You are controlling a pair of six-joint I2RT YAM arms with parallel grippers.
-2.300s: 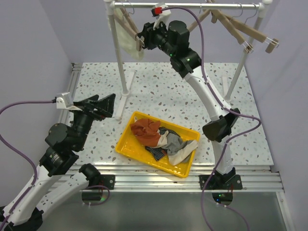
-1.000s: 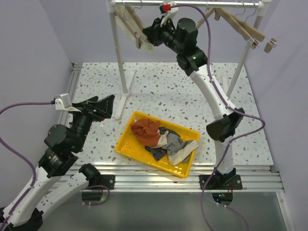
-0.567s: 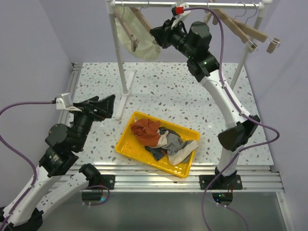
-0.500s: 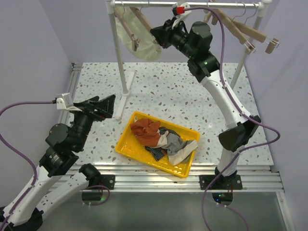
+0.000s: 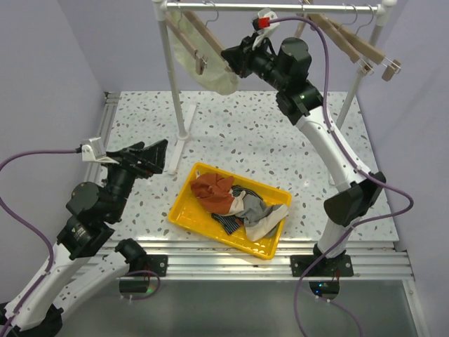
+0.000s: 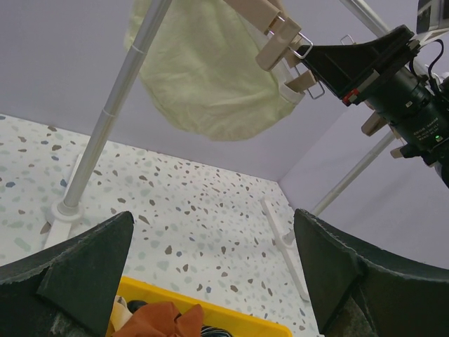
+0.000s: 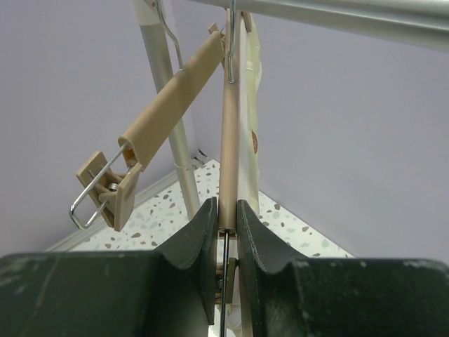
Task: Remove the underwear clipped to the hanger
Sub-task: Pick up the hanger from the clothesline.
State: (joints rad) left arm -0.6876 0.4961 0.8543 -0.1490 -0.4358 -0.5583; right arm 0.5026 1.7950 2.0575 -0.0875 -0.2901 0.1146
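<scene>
- Top external view: pale cream-green underwear [image 5: 209, 69] hanging from a wooden hanger [image 5: 198, 43] on the rack bar [image 5: 280, 7], beside the rack's left post [image 5: 175, 77].
- Right gripper [image 5: 231, 58] raised to the same hanger, touching the right edge of the cloth; fingers closed on the hanger.
- Yellow tray [image 5: 184, 210] on the speckled counter [image 5: 238, 133], below and forward of the rack, holding an orange-red brief [image 5: 214, 192], a navy striped brief [image 5: 228, 222] and a grey-white brief [image 5: 263, 223] in a heap.
- Left gripper [image 5: 149, 156] low, left of the tray, fingers spread apart, empty.
- Left wrist view: both fingers [image 6: 77, 270] wide apart at the frame's lower corners; cream-green cloth above, pinched by a hanger clip [image 6: 303, 78] next to the right gripper's black tip.
- Right wrist view: fingers [image 7: 200, 249] pressed onto the hanger's wooden bar; cloth edge just right of that bar; second hanger [image 7: 158, 119] tilted to its left, clip unloaded.
</scene>
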